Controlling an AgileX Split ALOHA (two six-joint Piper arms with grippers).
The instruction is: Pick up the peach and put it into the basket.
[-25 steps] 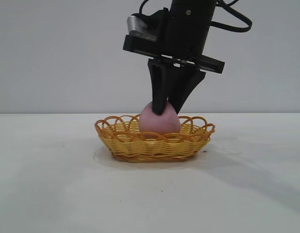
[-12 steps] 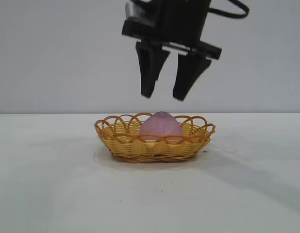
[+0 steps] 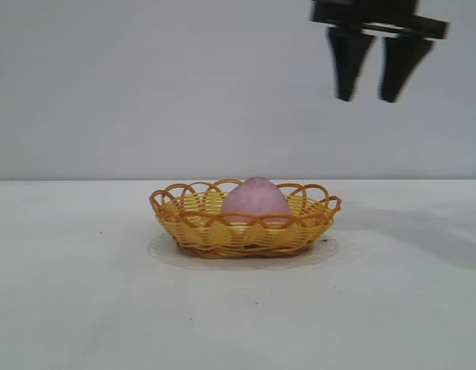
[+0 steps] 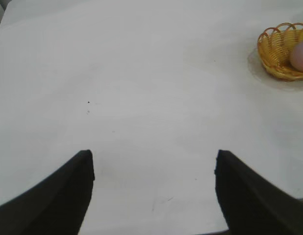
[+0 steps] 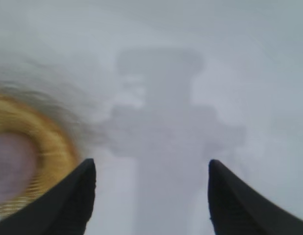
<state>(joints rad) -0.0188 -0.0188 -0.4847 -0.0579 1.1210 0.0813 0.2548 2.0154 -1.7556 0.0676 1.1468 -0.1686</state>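
Observation:
The pink-mauve peach (image 3: 256,199) lies inside the yellow wicker basket (image 3: 199,227) at the middle of the white table. My right gripper (image 3: 368,99) is open and empty, high above the table and to the right of the basket. In the right wrist view the basket (image 5: 48,147) and the peach (image 5: 12,166) show blurred beside my open right gripper (image 5: 151,169). My left gripper (image 4: 152,160) is open and empty over bare table, far from the basket (image 4: 274,54) and the peach (image 4: 301,55).
The white table (image 3: 84,308) spreads around the basket on all sides, with a plain grey wall behind. The right arm's shadow (image 5: 166,127) falls on the table.
My right gripper let go of the peach in the basket, opened, rose, and then moved up and to the right, away from the basket. The peach stays in the basket.

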